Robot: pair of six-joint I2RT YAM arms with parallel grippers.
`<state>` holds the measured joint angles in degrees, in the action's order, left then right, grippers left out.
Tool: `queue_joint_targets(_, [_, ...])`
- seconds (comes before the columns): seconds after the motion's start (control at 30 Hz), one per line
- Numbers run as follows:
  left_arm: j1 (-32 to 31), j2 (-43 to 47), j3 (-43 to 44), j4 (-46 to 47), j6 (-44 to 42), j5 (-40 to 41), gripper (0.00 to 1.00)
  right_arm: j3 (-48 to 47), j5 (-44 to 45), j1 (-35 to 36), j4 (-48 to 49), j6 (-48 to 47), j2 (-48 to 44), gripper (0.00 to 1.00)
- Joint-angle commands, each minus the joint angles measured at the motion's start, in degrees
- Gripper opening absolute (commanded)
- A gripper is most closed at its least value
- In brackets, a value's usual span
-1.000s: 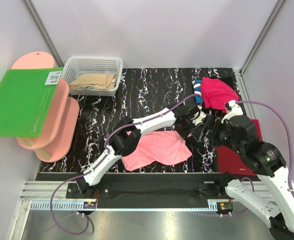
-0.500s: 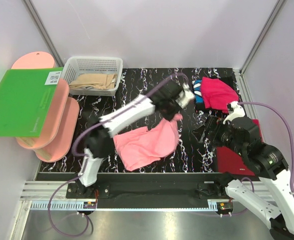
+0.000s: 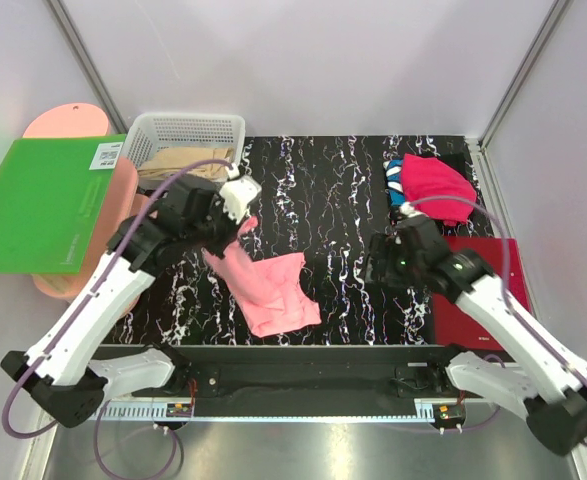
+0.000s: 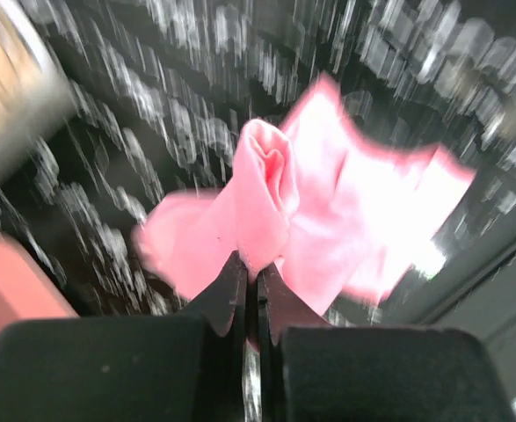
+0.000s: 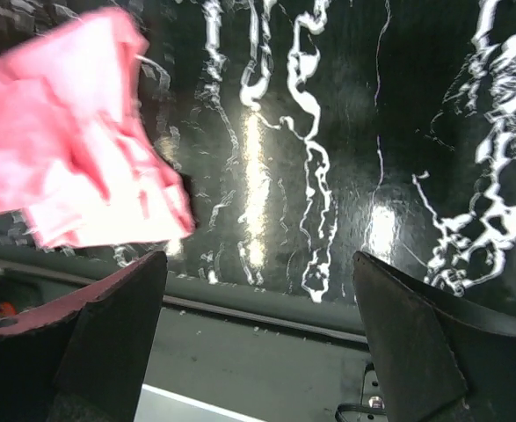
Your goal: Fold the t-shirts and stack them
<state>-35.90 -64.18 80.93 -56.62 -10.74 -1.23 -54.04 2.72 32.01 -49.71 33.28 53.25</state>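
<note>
So the only real container is the white basket (image 3: 188, 128) at the far left of the table (image 3: 323, 190), and it's got a crumpled beige cloth (image 3: 183, 165) lying in it. None of the shirts are in it.

The left gripper (image 3: 217, 246) (image 4: 250, 272) is pinched tight on a bunched fold of the salmon-pink t-shirt (image 3: 273, 290) (image 4: 345, 220), just in front of the basket. That end of the shirt is lifted, and the rest trails down to the right and lies rumpled on the table near the front edge. The right wrist view catches a blurry bit of it at the left (image 5: 73, 176). The right gripper (image 3: 378, 270) (image 5: 258, 334) is spread wide with nothing between its fingers, hanging over bare table right of centre.

The magenta t-shirt (image 3: 438, 185) is heaped at the far right with the blue t-shirt (image 3: 395, 195) peeking out on its left. The dark-red board (image 3: 478, 300) sits in front of them, and the green board (image 3: 38, 205) is off to the left.

Compared to half a second ago, the left gripper has swung from beside the magenta t-shirt all the way over to the basket side, dragging the pink one left with it. The right gripper has slid left, off the red board.
</note>
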Motion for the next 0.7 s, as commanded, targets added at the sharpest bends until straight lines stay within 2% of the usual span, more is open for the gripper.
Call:
queue_joint_targets(0.0, [2.3,2.5,-7.2,-0.4,-1.3,-0.6,0.0,1.7,-6.1,0.5,10.9,-0.8,9.2,0.92])
queue_joint_targets(0.2, [3.3,4.4,-10.0,-0.3,-1.3,-1.1,0.0,-3.5,-6.9,3.0,16.6,-3.0,23.4,0.89])
queue_joint_targets(0.43, [5.2,8.0,-13.8,-0.5,-4.7,4.1,0.0,-10.1,-7.8,7.2,21.1,-4.3,38.3,0.84])
queue_joint_targets(0.67, [7.8,11.6,-17.1,-1.3,-6.3,6.6,0.0,-21.0,-9.7,8.1,22.5,-7.1,49.9,0.8])
